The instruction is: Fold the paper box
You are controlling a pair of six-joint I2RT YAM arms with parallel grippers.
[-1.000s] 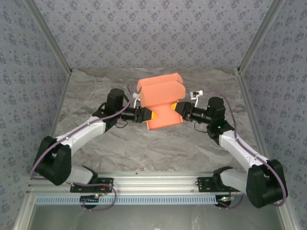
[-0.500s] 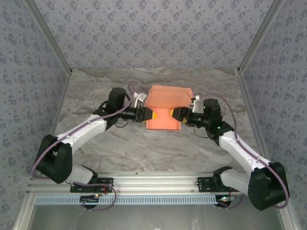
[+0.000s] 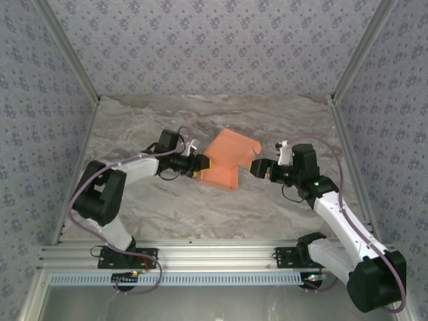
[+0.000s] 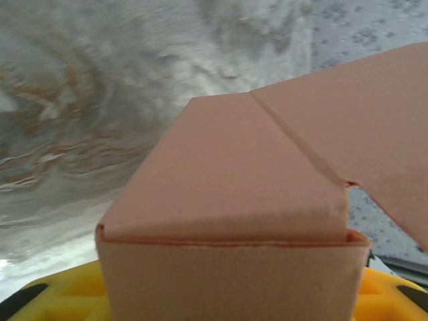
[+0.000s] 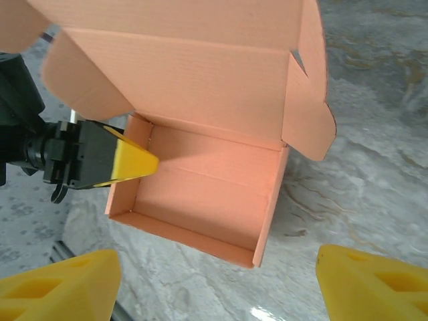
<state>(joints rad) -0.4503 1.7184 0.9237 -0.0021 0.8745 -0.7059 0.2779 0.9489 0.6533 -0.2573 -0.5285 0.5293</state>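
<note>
**While the left jaws straddle one wall, paper box is half-formed above mid-table**

Starting at your left, you find the left gripper reaching in low toward the table's middle, its jaws straddling the left wall of the paper box. In the right wrist view one yellow finger lies inside the tray against that wall. In the left wrist view the card wall stands directly in front of the lens, with yellow fingers showing at both bottom corners.

Moving to the centre, you see the box between the two grippers above the marbled table, turned at a slant to the table edges. Its base does not rest on the table.

- Orange-salmon thin card, plain.
- Shallow open tray, four low walls up.
- Lid panel rises from the far wall, leaning over the tray.
- Ear tab at each end of the lid, both loose.

On your right, the right gripper sits just beside the box's right side. Its jaws stand wide, gripping nothing, and the tray's open mouth lies ahead of the yellow fingertips.
</note>
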